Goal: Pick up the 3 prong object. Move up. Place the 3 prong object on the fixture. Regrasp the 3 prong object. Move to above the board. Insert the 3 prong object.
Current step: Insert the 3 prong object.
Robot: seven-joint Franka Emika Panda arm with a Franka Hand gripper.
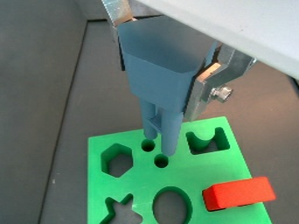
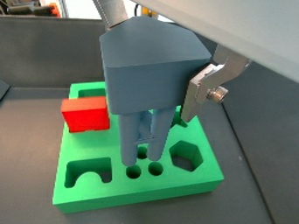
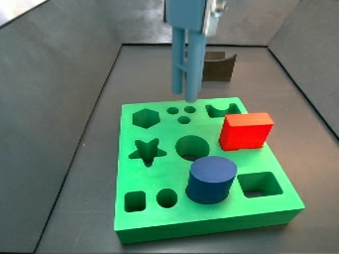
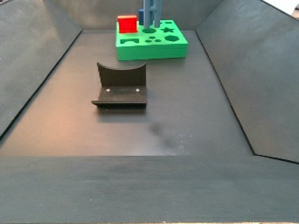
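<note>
— Gripper point(image 2: 158, 83) clamped on the 3 prong object point(image 2: 142, 96), upright over the board point(image 3: 265, 208), prongs just above the small round holes?
— Yes. Lower straight, no tilt, red cube point(image 3: 247, 130) at three o'clock

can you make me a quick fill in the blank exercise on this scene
1. The gripper holds the 3 prong object above the ____ board.
2. The ____ cube sits on the board.
3. The dark blue cylinder stands ____ on the board.
4. The fixture on the floor holds ____.

Missing words: green; red; upright; nothing
</note>
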